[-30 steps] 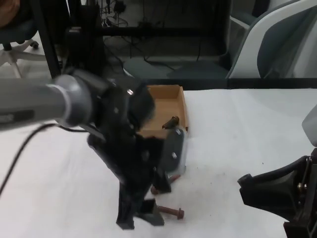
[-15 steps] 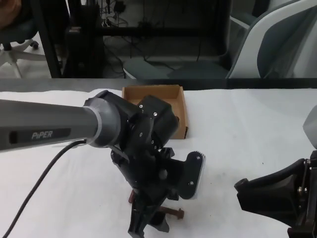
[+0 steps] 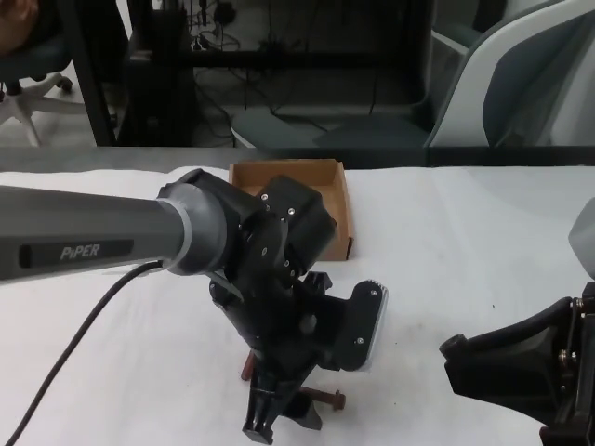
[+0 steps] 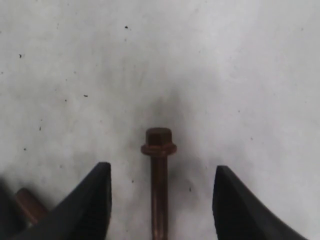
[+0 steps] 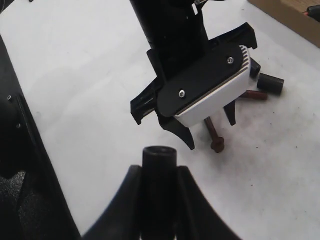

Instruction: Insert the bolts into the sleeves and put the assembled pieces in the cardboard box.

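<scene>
A rust-brown bolt (image 4: 159,172) lies flat on the white bench between the fingers of my left gripper (image 4: 161,169), which stands open over it. The same bolt (image 3: 323,400) shows at the front of the bench under my left gripper (image 3: 284,423). My right gripper (image 5: 159,172) is shut on a black sleeve (image 5: 159,159), held upright to the right of the left arm. A second bolt (image 5: 252,94) and a loose black sleeve (image 5: 270,81) lie just beyond the left gripper. The cardboard box (image 3: 337,190) sits open behind the left arm.
The right arm (image 3: 521,367) fills the bench's front right corner. The brown end of another piece (image 4: 29,206) lies beside one left finger. White bench surface stretches left and right of the box. Chairs and a dark frame stand beyond the far edge.
Over the last second the left arm swung and turned so its gripper came down over the bolt. In the last half second it barely moved. The right arm stayed put.
</scene>
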Action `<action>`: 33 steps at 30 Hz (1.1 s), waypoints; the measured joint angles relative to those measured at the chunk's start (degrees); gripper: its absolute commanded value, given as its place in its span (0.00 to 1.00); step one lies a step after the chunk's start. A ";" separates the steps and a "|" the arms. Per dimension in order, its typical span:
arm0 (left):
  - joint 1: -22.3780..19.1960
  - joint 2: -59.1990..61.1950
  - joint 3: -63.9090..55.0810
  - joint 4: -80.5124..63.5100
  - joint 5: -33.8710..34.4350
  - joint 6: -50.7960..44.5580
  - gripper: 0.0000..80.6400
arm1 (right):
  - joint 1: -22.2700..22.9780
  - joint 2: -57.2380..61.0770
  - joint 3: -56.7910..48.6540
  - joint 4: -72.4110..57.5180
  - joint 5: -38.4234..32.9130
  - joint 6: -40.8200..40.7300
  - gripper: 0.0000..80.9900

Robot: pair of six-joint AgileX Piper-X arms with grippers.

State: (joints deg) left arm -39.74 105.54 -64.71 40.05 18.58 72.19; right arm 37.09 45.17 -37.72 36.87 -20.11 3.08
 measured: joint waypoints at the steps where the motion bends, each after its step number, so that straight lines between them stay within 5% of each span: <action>1: 0.00 0.00 0.00 0.00 0.13 0.15 0.74 | 0.00 0.00 0.00 0.00 0.00 0.00 0.01; 14: 0.30 2.94 -0.57 0.10 2.22 1.14 0.74 | 0.00 0.00 0.00 0.00 0.00 -0.88 0.01; 18: 0.30 3.14 -0.78 0.79 2.08 1.57 0.52 | 0.00 0.00 0.10 0.00 0.00 -0.85 0.01; 22: 0.30 3.14 -0.78 2.27 1.68 2.17 0.03 | 0.00 0.00 0.06 0.00 0.00 -1.47 0.01; 33: -0.97 2.31 -0.84 2.07 -5.86 -4.96 0.02 | 0.00 0.00 0.06 0.00 -0.13 -1.59 0.01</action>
State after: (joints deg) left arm -40.71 107.86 -65.55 42.12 12.73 67.24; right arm 37.09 45.17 -37.66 36.87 -20.25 1.49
